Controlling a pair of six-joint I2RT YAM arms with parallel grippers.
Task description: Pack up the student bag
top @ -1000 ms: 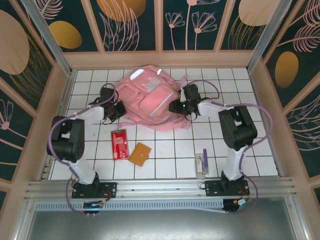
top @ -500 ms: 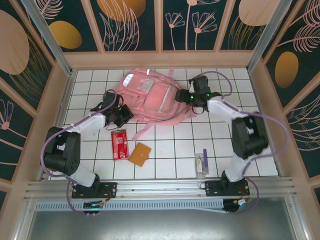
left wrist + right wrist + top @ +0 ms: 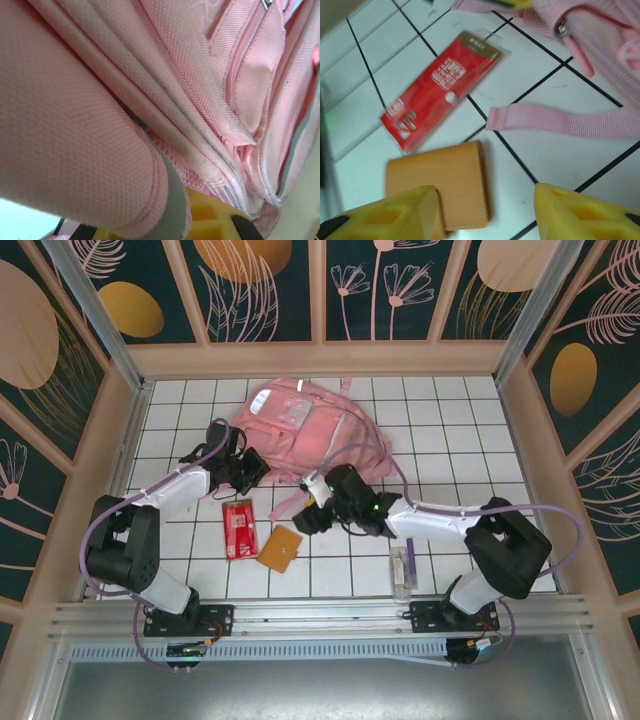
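The white tiled table (image 3: 480,440) carries the student bag (image 3: 305,430). Nearer lie a red packet (image 3: 239,528), an orange wallet (image 3: 281,548) and a clear pack (image 3: 402,570).

student bag (image 3: 305,435): far centre | left tool (image 3: 250,468): at its edge | right tool (image 3: 312,513): near wallet (image 3: 281,548)

Bare tile flanks the orange wallet (image 3: 445,182); the pink strap (image 3: 560,122) lies near, seemingly not touching.
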